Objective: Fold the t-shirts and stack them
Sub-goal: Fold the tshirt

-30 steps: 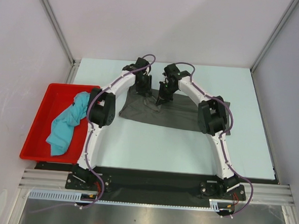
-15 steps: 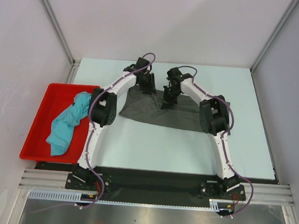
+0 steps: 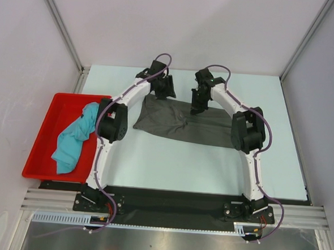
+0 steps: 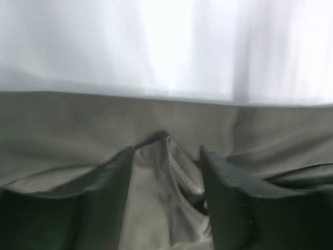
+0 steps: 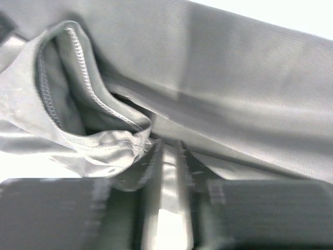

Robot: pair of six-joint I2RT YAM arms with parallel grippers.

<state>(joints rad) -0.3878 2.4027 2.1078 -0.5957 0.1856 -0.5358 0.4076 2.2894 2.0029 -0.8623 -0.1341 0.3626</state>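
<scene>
One arm hides part of grey t-shirt.

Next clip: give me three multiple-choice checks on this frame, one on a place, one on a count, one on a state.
1. Where is the teal shirt? A. folded on a stack B. in the red tray C. hanging in the air
2. How many shirts show? A. one B. two C. three
3. The left pincer is: A. open B. shut C. out of view
Answers: B, it lies crumpled in the tray; B, teal plus the grey shirt; A, its jaws stand apart over grey cloth.
</scene>
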